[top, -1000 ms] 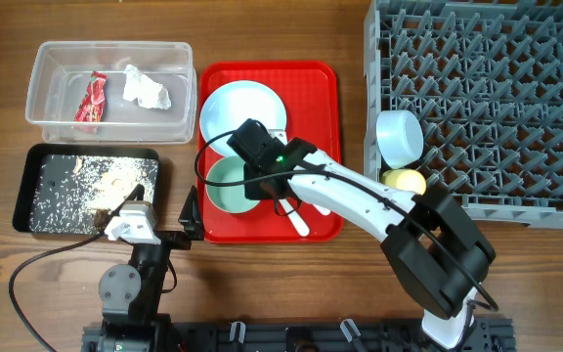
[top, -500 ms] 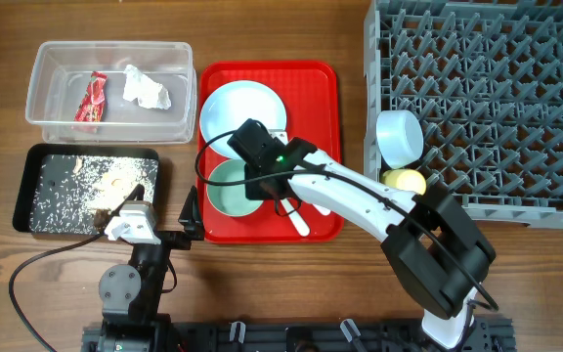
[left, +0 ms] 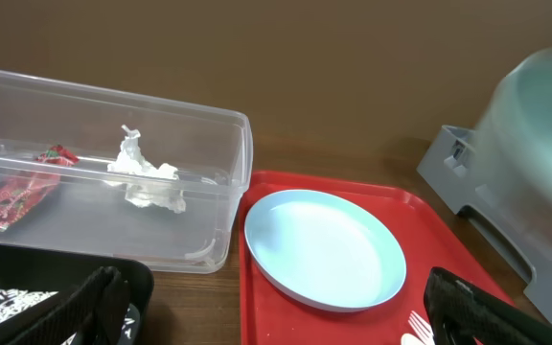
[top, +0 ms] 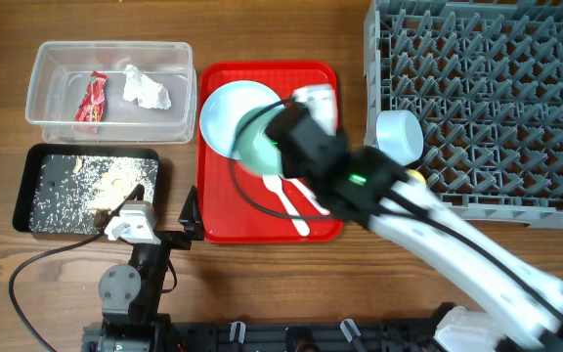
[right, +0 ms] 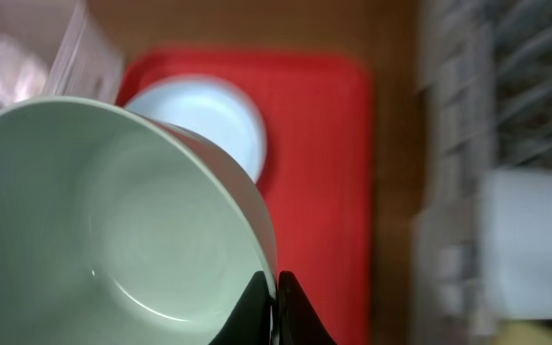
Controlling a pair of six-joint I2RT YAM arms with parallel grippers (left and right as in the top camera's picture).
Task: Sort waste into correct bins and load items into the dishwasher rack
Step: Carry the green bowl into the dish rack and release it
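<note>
My right gripper is shut on the rim of the pale green bowl and holds it tilted above the red tray. The right wrist view shows the jaws pinching the bowl's rim. The light blue plate lies on the tray, and the white fork and spoon lie near its front. The light blue bowl sits at the left edge of the grey rack. The yellow cup is mostly hidden by the arm. My left gripper is open and empty.
The clear tub holds the red wrapper and the white napkin. The black tray holds crumbly scraps. In the left wrist view the plate and tub lie ahead.
My right gripper has lifted the green bowl off the red tray and swung up and right toward the rack. The fork and spoon now show. The left arm has not moved.
</note>
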